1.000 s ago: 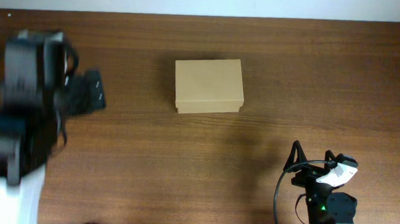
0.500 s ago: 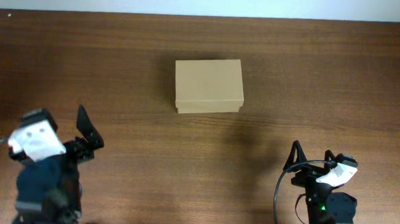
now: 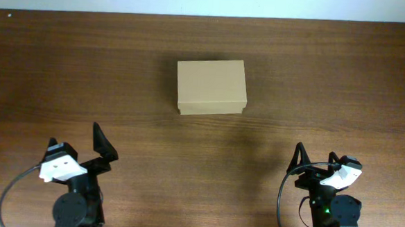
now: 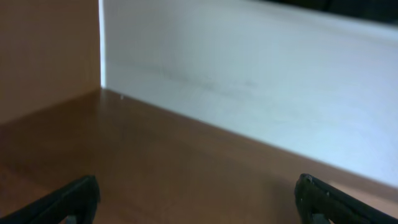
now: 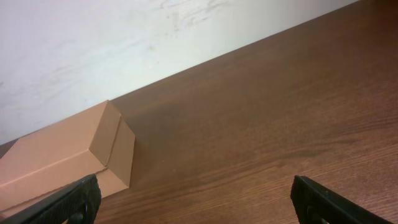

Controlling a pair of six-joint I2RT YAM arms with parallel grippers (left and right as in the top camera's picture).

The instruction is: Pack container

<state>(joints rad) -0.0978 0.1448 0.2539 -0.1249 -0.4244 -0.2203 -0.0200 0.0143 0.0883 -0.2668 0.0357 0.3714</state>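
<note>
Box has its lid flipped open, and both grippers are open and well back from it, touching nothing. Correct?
Not the lid: the overhead view shows the box with its lid shut. The rest holds: the left gripper and right gripper are open, well back from it and touching nothing.

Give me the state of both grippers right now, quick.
Left gripper: open, holding nothing.
Right gripper: open, holding nothing; the box sits apart from it on the table.
</note>
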